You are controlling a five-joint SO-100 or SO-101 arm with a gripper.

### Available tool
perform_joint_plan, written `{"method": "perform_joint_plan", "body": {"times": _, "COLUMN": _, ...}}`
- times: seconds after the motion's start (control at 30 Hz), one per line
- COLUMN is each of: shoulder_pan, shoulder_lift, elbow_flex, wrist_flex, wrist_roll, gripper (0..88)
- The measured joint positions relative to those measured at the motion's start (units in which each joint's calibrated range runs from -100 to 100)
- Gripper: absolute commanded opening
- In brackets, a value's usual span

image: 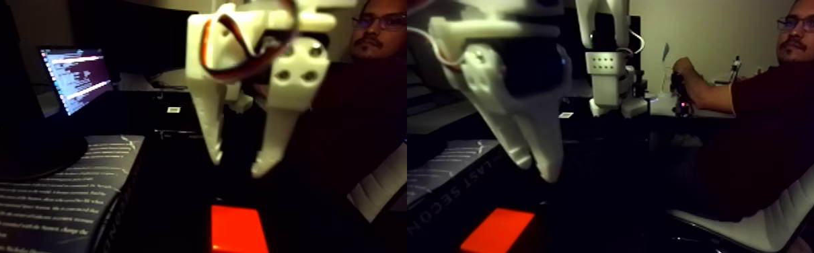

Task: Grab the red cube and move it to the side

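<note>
White plastic jaws of the gripper (241, 163) hang spread, tips apart with nothing between them, above the dark table. In the left half of the picture the red cube (237, 227) lies on the table below the tips, clear of both and a little toward the right finger. In the right half the fingers overlap and the cube sits lower left of them. A book (42, 202) with printed text lies left of the cube. Behind, a laptop (79, 77) glows, and a person (782, 114) sits on a white chair (769, 225).
</note>
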Motion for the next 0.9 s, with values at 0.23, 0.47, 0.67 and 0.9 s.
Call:
{"method": "perform_joint_plan", "body": {"times": 0.23, "shoulder_pan": -0.31, "shoulder_lift": 2.61, "elbow_flex": -2.54, "wrist_flex": 0.0, "wrist_roll": -2.67, "gripper": 28.2}}
{"method": "perform_joint_plan", "body": {"times": 0.47, "shoulder_pan": -0.23, "shoulder_lift": 3.95, "elbow_flex": -4.81, "wrist_flex": 0.0, "wrist_roll": -2.78, "gripper": 31.0}}
{"method": "perform_joint_plan", "body": {"times": 0.67, "shoulder_pan": -0.08, "shoulder_lift": 4.54, "elbow_flex": -4.81, "wrist_flex": 0.0, "wrist_roll": -0.47, "gripper": 30.9}}
{"method": "perform_joint_plan", "body": {"times": 0.9, "shoulder_pan": 0.69, "shoulder_lift": 6.73, "elbow_flex": -4.81, "wrist_flex": 1.55, "wrist_roll": 5.56, "gripper": 30.9}}
